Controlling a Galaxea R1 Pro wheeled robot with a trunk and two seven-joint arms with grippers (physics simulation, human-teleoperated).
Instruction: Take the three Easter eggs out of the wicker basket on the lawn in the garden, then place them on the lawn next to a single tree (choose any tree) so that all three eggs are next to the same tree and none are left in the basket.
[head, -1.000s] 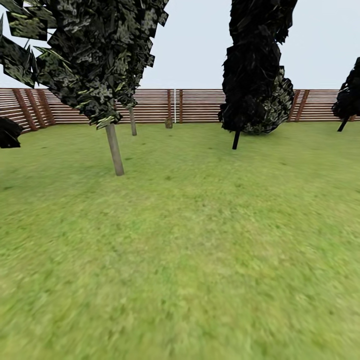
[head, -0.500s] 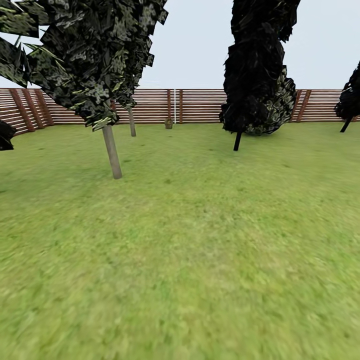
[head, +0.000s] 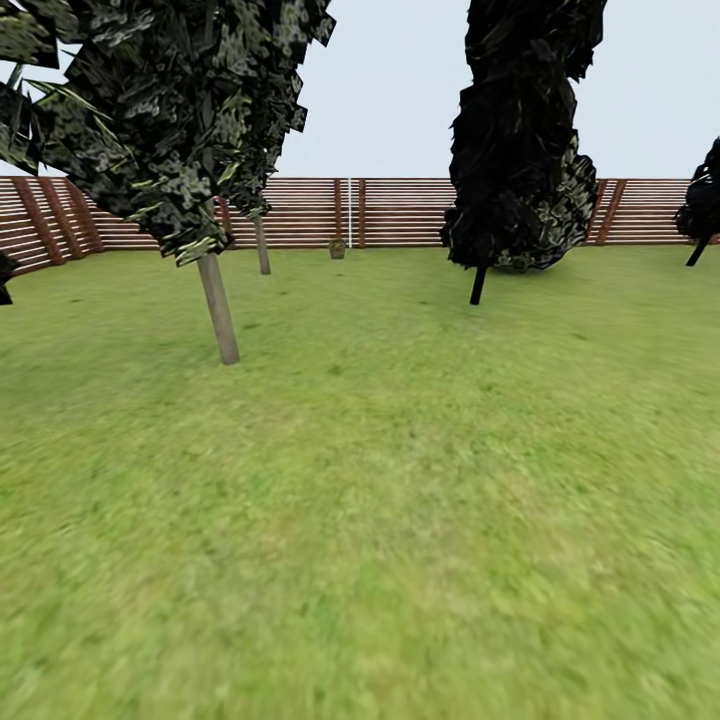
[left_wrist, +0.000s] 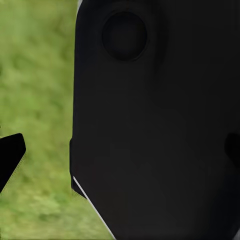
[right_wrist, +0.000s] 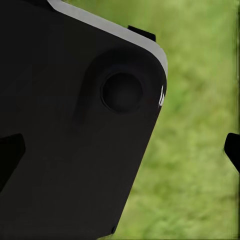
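The lawn (head: 400, 520) stretches ahead to a slatted fence. A tree (head: 218, 310) with a pale straight trunk and blotched leaves stands ahead on the left. Far off by the fence a small brown-grey shape (head: 337, 246) sits on the grass; it may be the wicker basket, but it is too small to tell. The Easter eggs are out of view. In the left wrist view my left gripper (left_wrist: 120, 152) has its fingertips (left_wrist: 11, 152) far apart, with a black part of the robot behind them. My right gripper (right_wrist: 120, 152) is likewise open and holds nothing.
The brown wooden fence (head: 400, 212) closes the far side of the garden. A black-foliaged tree (head: 478, 285) on a thin trunk stands ahead right, with a round bush (head: 560, 215) behind it. A second pale trunk (head: 262, 248) rises near the fence.
The whole head view has shifted: the camera has moved forward. The pale trunk sits lower and further left in the picture, and the black tree a little to the right.
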